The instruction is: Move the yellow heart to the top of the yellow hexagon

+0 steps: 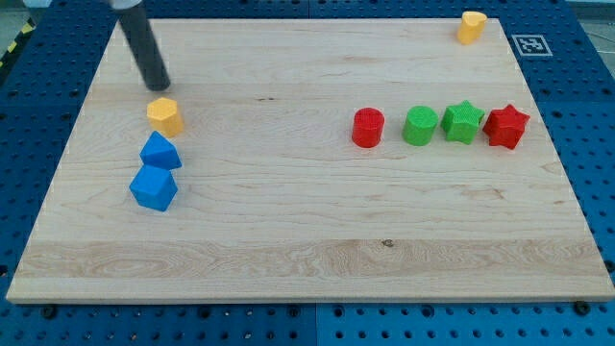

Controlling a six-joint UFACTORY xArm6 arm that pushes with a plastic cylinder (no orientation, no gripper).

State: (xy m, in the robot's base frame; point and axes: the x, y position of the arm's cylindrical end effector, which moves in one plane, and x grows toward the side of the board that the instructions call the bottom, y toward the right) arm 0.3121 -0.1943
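Eight blocks sit on the wooden bench (pixel 307 240) in the one camera view, and my end effector is a bare dark rod with nothing to clench or release, so it grasps nothing. My tip (pixel 159 86) rests near the bench's top-left corner, just above the yellow hexagon (pixel 165 115) toward the view's top, close to it, though I cannot tell whether the two touch. Below the hexagon, along the left side of the bench, a blue block (pixel 159 152) with a pointed top lies just beside it, and a second blue block (pixel 154 187), chunkier and of no shape I can name, sits right under the first, apparently touching it. The yellow heart (pixel 471 26) is far from me, at the bench's top-right corner close to the top edge, well apart from the hexagon and from my tip. In the right half of the bench a row runs from the view's left to its right: a red cylinder (pixel 367 127), a green cylinder (pixel 420 126), a green star (pixel 462 122) and a red star (pixel 506 126), the last three packed close together, the red cylinder a little apart.
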